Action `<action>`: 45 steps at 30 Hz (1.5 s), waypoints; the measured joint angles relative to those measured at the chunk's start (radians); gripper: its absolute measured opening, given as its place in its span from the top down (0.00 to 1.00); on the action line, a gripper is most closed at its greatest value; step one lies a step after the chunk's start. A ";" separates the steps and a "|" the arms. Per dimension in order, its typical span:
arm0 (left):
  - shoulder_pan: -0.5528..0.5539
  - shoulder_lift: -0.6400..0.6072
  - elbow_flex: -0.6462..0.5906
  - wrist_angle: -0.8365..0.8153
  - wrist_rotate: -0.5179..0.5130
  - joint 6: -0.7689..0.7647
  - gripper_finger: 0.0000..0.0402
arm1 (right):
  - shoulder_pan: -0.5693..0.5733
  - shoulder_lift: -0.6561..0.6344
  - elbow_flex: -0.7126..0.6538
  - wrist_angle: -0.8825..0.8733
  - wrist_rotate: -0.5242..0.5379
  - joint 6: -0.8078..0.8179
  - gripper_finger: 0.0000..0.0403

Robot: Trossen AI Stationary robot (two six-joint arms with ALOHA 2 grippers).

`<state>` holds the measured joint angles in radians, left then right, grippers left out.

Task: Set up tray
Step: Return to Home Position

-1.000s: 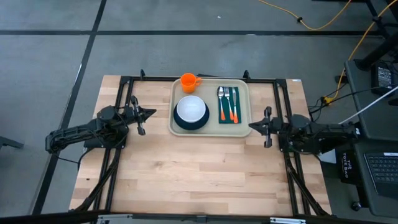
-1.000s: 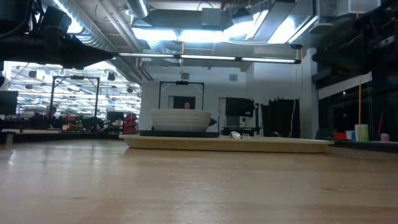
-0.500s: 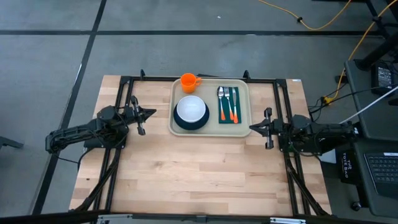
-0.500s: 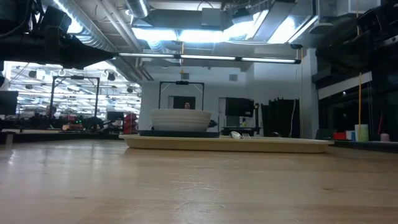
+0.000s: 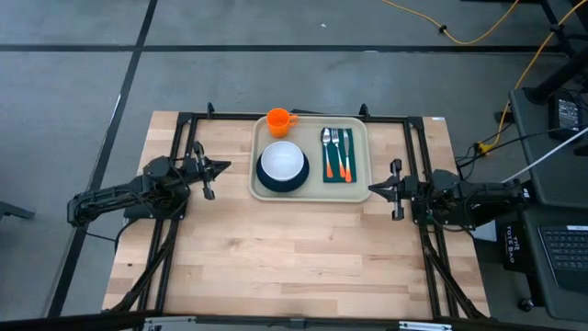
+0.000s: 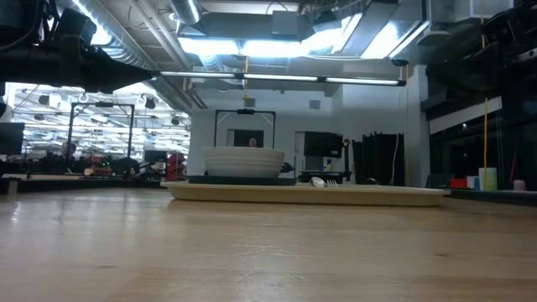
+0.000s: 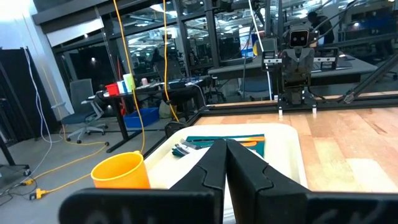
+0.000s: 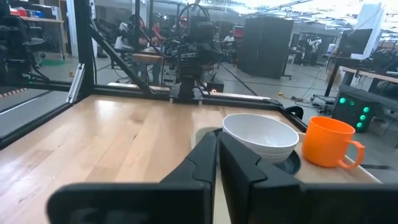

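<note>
The beige tray (image 5: 358,156) lies flat on the wooden table at its far middle. On it stand a white bowl (image 5: 282,162) on a dark plate (image 5: 262,180), an orange cup (image 5: 279,119) at the far left corner, and a dark green napkin (image 5: 337,170) bearing cutlery (image 5: 336,153) with orange handles. My left gripper (image 5: 226,167) hovers shut just left of the tray, pointing level at it. My right gripper (image 5: 371,188) hovers shut off the tray's near right corner. Neither touches anything.
A black metal frame (image 5: 184,124) runs round the table's far and side edges. Bare wood (image 5: 294,257) fills the table's near half. A desk with a laptop (image 5: 560,257) stands beyond the right edge, and a yellow cable (image 5: 478,37) lies on the floor.
</note>
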<state>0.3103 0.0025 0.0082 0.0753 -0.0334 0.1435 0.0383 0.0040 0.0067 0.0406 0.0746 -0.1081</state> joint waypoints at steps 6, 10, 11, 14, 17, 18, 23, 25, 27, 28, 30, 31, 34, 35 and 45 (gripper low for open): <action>0.000 0.000 0.000 0.000 0.000 0.000 0.98 | 0.000 0.000 0.000 0.000 0.000 -0.001 0.94; 0.000 0.000 0.000 0.000 0.000 0.000 0.99 | 0.000 0.000 0.000 0.000 0.000 0.001 0.94; 0.000 0.000 0.000 0.000 0.000 0.000 0.99 | 0.000 0.000 0.000 0.000 0.000 0.001 0.94; 0.000 0.000 0.000 0.000 0.000 0.000 0.99 | 0.000 0.000 0.000 0.000 0.001 0.001 0.94; 0.000 0.000 0.000 0.000 0.000 0.000 0.99 | 0.000 0.000 0.000 0.000 0.001 0.000 0.94; 0.000 0.000 0.000 0.000 0.000 0.000 0.99 | 0.000 0.000 0.000 0.000 0.001 0.000 0.94; 0.000 0.000 0.000 0.000 0.000 0.000 0.99 | 0.000 0.000 0.000 0.000 0.001 -0.002 0.94; 0.000 0.000 0.000 0.000 0.000 0.000 0.99 | 0.000 0.000 0.000 0.000 0.001 -0.001 0.94; 0.000 0.000 0.000 0.000 0.000 0.000 0.99 | 0.000 0.000 0.000 0.000 0.001 0.000 0.94; 0.000 0.000 0.000 0.000 0.000 0.000 0.99 | 0.000 0.000 0.000 0.000 0.001 -0.001 0.94; 0.000 0.000 0.000 0.000 0.000 0.000 0.98 | 0.000 0.000 0.000 0.000 0.001 -0.001 0.94; 0.000 0.000 0.000 0.000 0.000 0.000 0.98 | 0.000 0.000 0.000 0.000 0.001 0.000 0.94; 0.000 0.000 0.000 0.000 0.000 0.000 0.98 | 0.000 0.000 0.000 0.000 0.002 -0.001 0.94; 0.000 0.000 0.000 0.000 0.000 0.000 0.98 | 0.000 0.000 0.000 0.000 0.002 -0.001 0.94; 0.000 0.000 0.000 0.000 0.000 0.000 0.99 | 0.000 0.000 0.000 0.000 0.002 -0.001 0.94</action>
<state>0.3099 0.0025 0.0082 0.0753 -0.0334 0.1436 0.0383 0.0044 0.0067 0.0403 0.0761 -0.1093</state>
